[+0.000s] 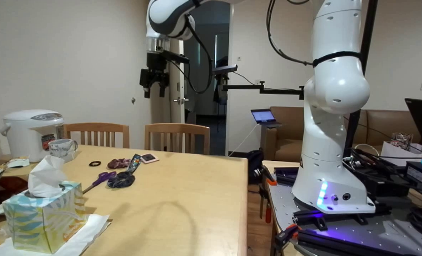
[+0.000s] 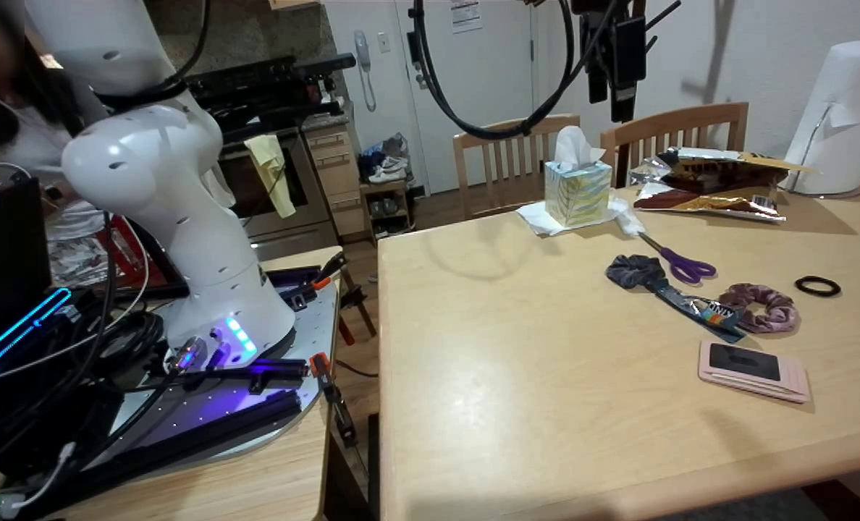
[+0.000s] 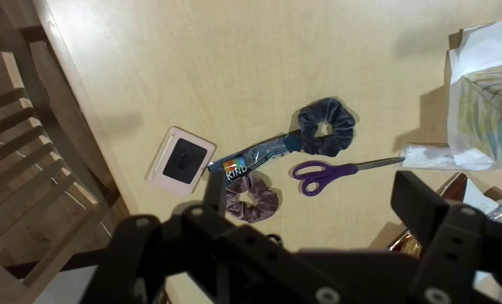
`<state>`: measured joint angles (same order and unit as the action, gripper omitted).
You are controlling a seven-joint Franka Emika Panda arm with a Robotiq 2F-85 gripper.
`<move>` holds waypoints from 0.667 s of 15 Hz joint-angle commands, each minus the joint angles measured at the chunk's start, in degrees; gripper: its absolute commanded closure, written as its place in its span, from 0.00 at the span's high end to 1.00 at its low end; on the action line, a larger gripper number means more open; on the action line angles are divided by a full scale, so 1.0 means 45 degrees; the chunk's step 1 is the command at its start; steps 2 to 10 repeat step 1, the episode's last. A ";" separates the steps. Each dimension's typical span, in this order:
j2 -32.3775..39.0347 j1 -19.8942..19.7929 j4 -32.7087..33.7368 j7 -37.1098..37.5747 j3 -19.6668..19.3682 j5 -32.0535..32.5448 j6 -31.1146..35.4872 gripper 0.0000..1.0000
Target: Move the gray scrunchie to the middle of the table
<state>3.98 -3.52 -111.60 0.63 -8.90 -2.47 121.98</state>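
1. End effector point(image 1: 154, 93): released, fingers point(image 3: 418, 198) spread wide in the wrist view; hangs well above the worktop point(image 2: 473, 398).
2. Gray scrunchie point(image 3: 340, 126): lies as a flat ring on the worktop, between the two long edges, well apart from the edge facing the robot base point(image 1: 333, 185).
3. KIND bar point(image 3: 268, 152): one end touches the gray scrunchie, other end meets the mauve scrunchie point(image 3: 267, 205).
4. Purple scissors point(image 3: 339, 169): just beside the gray scrunchie, not touching; blades point toward the long edge with the tissue box point(image 2: 578, 194).
5. Tissue box: upright on white paper point(image 1: 94, 227), near that long edge.
6. Foil bags point(image 2: 719, 177): same long edge, farther from the robot base; paper towel roll point(image 2: 835, 119) stands upright beyond.
7. Pink card holder point(image 2: 756, 370): near the opposite long edge; wooden chairs point(image 1: 177, 129) line that edge in an exterior view.
8. Black hair tie point(image 2: 821, 294): near the mauve scrunchie, apart.
9. White water boiler point(image 1: 30, 137), mug point(image 1: 61, 148) just beside: toward the end away from the robot base.
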 commanded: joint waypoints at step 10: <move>-0.0001 -0.0238 0.0030 -0.0017 0.0236 0.0011 -0.0036 1.00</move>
